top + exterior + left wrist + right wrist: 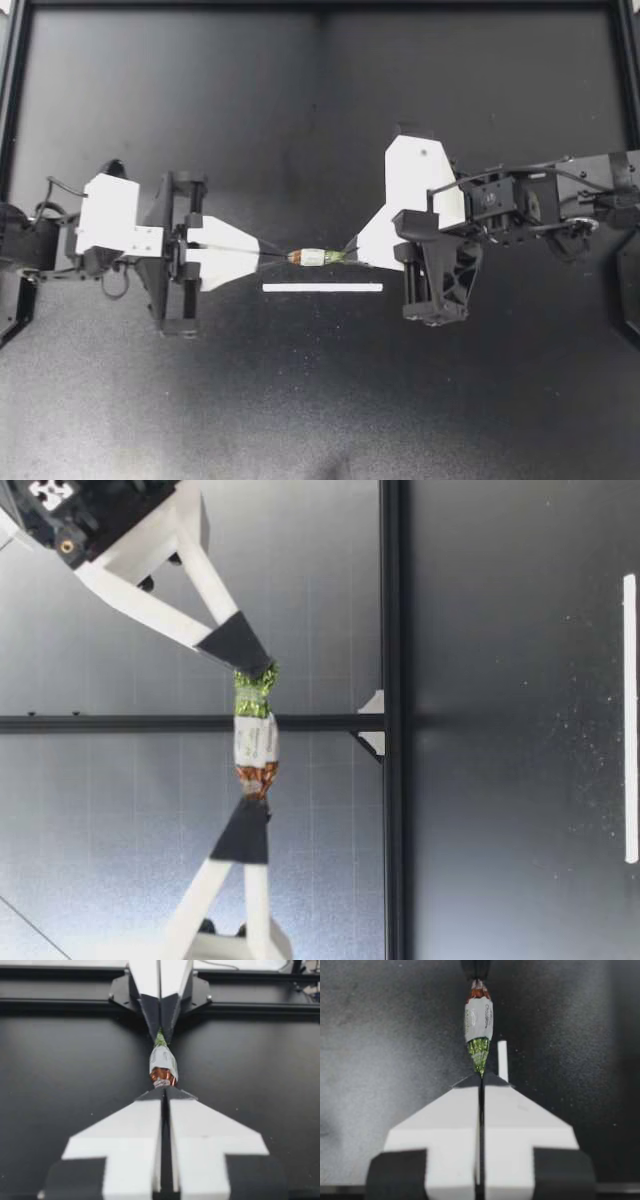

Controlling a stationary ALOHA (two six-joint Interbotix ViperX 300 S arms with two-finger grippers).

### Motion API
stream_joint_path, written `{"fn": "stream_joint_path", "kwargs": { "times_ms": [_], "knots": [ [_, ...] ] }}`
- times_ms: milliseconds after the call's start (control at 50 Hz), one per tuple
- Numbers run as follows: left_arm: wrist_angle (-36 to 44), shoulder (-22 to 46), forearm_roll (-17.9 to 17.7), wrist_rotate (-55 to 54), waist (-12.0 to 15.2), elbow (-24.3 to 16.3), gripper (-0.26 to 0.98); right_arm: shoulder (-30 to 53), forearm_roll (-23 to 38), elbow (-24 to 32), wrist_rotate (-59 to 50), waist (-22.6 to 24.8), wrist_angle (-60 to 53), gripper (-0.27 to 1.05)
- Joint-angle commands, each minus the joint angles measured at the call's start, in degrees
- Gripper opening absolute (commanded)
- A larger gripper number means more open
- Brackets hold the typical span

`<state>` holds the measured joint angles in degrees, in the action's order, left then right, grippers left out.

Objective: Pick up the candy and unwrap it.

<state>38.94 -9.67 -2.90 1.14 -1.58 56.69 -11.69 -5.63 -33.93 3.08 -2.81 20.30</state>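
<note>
A wrapped candy [314, 257] hangs in the air above the table's middle, stretched between both grippers. It has a white middle, a brown twisted end and a green twisted end. My left gripper [277, 256] is shut on the brown end [162, 1077]. From the other side, my right gripper [350, 257] is shut on the green end [478, 1052]. In the low view the candy [255, 740] lies level, well above the table, pinched at each end by black fingertips [240, 645].
A white strip [322, 287] lies flat on the black table just in front of the candy. The black frame rail [320, 4] runs along the far edge. Dark table surface spreads on all sides.
</note>
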Motion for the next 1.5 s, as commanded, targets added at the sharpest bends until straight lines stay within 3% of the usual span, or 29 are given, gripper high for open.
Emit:
{"fn": "stream_joint_path", "kwargs": {
  "times_ms": [0, 360, 580, 760, 980, 1240, 1480],
  "knots": [
    [0.35, 0.26, -0.97, 0.0, 0.0, -2.37, -0.17, -0.53, 0.09, 1.49, 0.0, -1.05, -0.62, -0.17],
    [0.35, 0.62, -6.77, 0.18, 0.7, -2.37, -0.17, 0.0, 0.0, 1.58, -0.09, -1.93, -0.26, -0.17],
    [0.7, -0.97, -7.21, 0.44, 0.88, -0.7, -0.17, 0.62, 0.09, 1.23, 0.62, -1.85, -0.79, -0.14],
    [0.53, -1.85, -7.21, 0.09, 0.88, 0.0, -0.17, 1.14, 0.62, 0.79, 0.97, -1.93, -3.34, 0.04],
    [0.35, -1.93, -7.21, 0.18, 0.88, 0.53, -0.17, 0.79, 2.64, -1.93, 0.88, -1.93, -12.22, 0.56],
    [0.35, -1.93, -7.21, 0.44, 0.88, 0.7, -0.17, 0.35, 2.64, -3.69, 0.09, -1.85, -22.59, 0.56],
    [0.35, -1.93, -7.21, 0.44, 0.88, 0.26, -0.17, 3.69, 2.64, -1.93, 0.18, -1.76, -24.43, 0.56]
  ]
}}
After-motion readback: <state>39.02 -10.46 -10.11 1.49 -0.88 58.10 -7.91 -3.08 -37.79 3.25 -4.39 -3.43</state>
